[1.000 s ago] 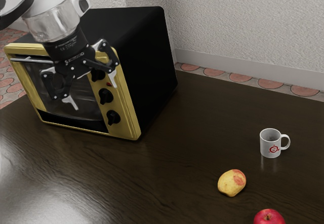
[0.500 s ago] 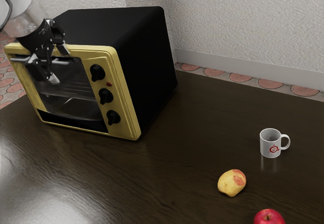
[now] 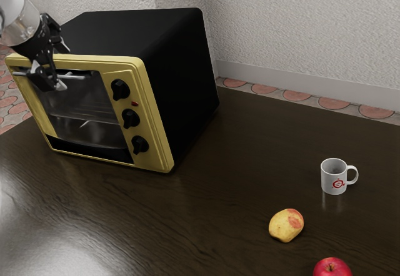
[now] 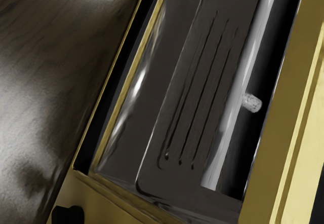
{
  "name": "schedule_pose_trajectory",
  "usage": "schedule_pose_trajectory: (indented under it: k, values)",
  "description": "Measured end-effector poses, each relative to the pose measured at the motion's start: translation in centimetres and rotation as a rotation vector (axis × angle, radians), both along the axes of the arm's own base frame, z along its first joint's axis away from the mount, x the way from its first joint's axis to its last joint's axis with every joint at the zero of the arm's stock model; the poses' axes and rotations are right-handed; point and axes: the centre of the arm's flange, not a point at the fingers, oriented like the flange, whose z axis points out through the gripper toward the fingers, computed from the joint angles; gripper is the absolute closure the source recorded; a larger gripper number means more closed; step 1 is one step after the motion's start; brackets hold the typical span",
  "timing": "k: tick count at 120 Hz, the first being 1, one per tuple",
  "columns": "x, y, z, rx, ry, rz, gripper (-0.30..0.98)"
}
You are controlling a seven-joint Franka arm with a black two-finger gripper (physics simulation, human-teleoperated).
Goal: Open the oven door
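The oven (image 3: 150,57) has a gold front and black sides, and its glass door (image 3: 87,110) looks shut. Across the top of that door runs a metal handle bar (image 3: 78,75). My gripper (image 3: 63,67) is open at the bar, one finger higher near the oven's top edge and the other low against the door side. Whether either finger touches the bar, I cannot tell. In the wrist view the handle bar (image 4: 240,89) slants past a short mounting post (image 4: 251,103), beside the door's dark glass (image 4: 185,87).
Three black knobs, one of them the middle knob (image 3: 130,118), line the gold panel beside the door. On the dark table (image 3: 206,207) stand a white mug (image 3: 333,177), a yellow fruit (image 3: 286,225) and a red apple (image 3: 332,268), away from the oven. Behind is a wall.
My hand has moved from in front of the door and knobs toward the exterior view's upper left, to the handle, and has turned. The oven door has not visibly moved.
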Motion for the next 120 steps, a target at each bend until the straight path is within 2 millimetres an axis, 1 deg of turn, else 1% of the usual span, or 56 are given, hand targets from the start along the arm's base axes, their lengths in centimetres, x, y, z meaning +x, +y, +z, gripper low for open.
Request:
schedule_pose_trajectory:
  k: [15,24,48,55,67,73,98,120]
  values:
    - [0.6,0.5,-0.6,0.035,0.014,-0.037,0.0]
    - [0.5,1.4,-1.1,0.05,0.025,-0.043,0.0]
    - [-0.1,3.9,-1.5,0.081,0.04,-0.052,0.0]
    - [-0.1,4.3,-1.8,0.086,0.047,-0.059,0.0]
    - [-0.4,6.2,-2.4,0.091,0.064,-0.047,0.0]
    - [-0.5,6.8,-2.6,0.093,0.071,-0.048,0.0]
    - [0.5,7.9,-3.8,0.106,0.083,-0.077,0.0]
    - [0.3,9.3,-4.3,0.115,0.087,-0.079,0.0]
